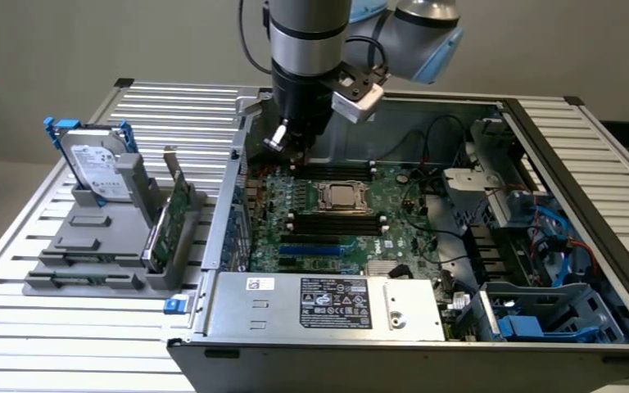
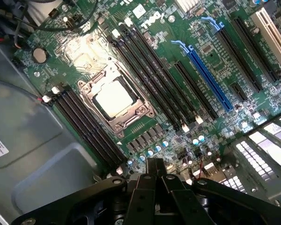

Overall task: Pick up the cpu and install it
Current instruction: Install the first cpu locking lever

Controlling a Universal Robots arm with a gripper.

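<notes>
The cpu [image 1: 340,195] is a small silver square lying flat inside the metal-framed socket [image 1: 340,183] on the green motherboard of the open computer case. The wrist view looks down on the cpu [image 2: 113,98], bright silver within the socket frame [image 2: 143,111]. My gripper [image 1: 304,155] hangs over the board near the case's back wall, toward the exterior view's left of the socket and apart from the cpu. The black fingers [image 2: 155,165] are pressed together and I see nothing between them.
Memory slots [image 2: 145,61] flank the socket, with blue and black card slots [image 2: 206,79] beyond. A power supply [image 1: 326,301] fills the case front. Cables and drive bays [image 1: 533,237] crowd the exterior view's right. A hard drive [image 1: 96,164] and a card [image 1: 173,217] stand in a grey holder outside.
</notes>
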